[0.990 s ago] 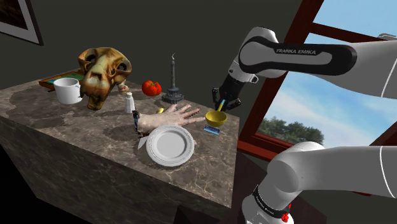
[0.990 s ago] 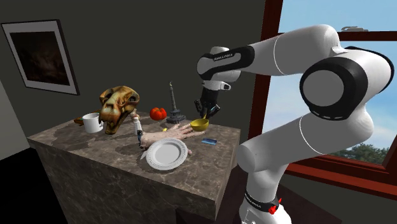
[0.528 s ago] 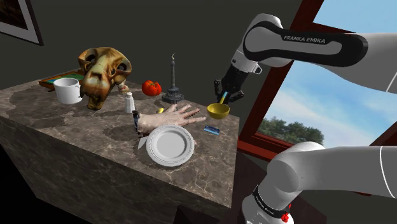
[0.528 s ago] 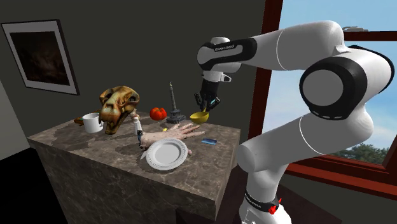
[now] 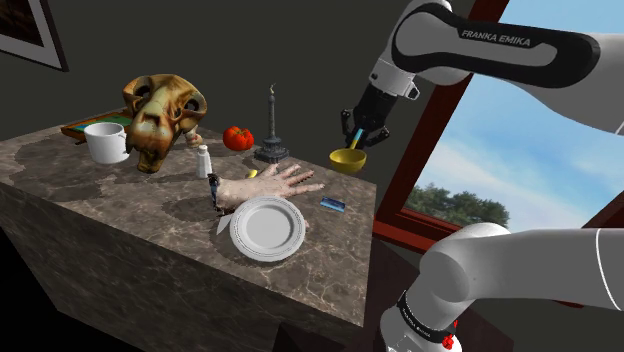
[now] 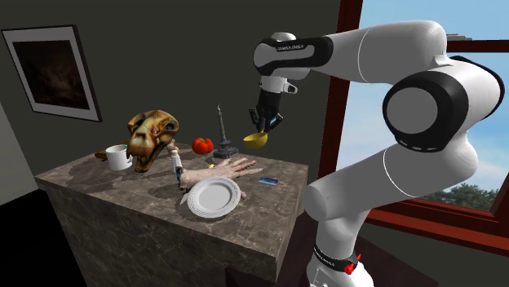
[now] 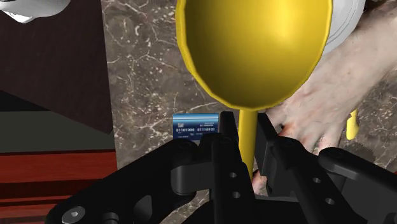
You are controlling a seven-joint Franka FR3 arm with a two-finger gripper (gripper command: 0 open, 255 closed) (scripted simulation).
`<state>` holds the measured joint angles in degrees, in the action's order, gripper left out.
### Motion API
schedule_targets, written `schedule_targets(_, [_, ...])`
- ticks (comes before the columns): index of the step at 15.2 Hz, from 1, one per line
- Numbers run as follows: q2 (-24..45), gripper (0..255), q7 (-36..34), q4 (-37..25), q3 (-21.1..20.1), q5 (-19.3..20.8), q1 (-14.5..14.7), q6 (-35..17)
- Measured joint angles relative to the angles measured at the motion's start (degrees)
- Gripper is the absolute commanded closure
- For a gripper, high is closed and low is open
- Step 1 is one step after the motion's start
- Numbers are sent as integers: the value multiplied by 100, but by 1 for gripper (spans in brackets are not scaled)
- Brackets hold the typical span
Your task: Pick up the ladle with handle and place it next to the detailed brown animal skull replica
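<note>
the black gripper [image 5: 357, 136], clamped on the yellow ladle [image 5: 347, 160] by its handle, has lifted it off the marble counter [image 5: 110, 195]; the brown skull [image 5: 160, 115] sits well apart, so the carry across likely follows.

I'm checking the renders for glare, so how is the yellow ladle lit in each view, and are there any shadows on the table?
Wrist view: soft sheen on the ladle, no harsh glare, claw black. Shoulder view: faint shadows on the table beside the plate. Second exterior view: ladle bright against a dim wall.
</note>
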<state>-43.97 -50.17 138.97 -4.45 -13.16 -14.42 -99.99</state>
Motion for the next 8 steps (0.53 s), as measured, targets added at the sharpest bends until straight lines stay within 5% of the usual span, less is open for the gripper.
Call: schedule_targets(8, [120,255,-102,-687,37,46,-7,558])
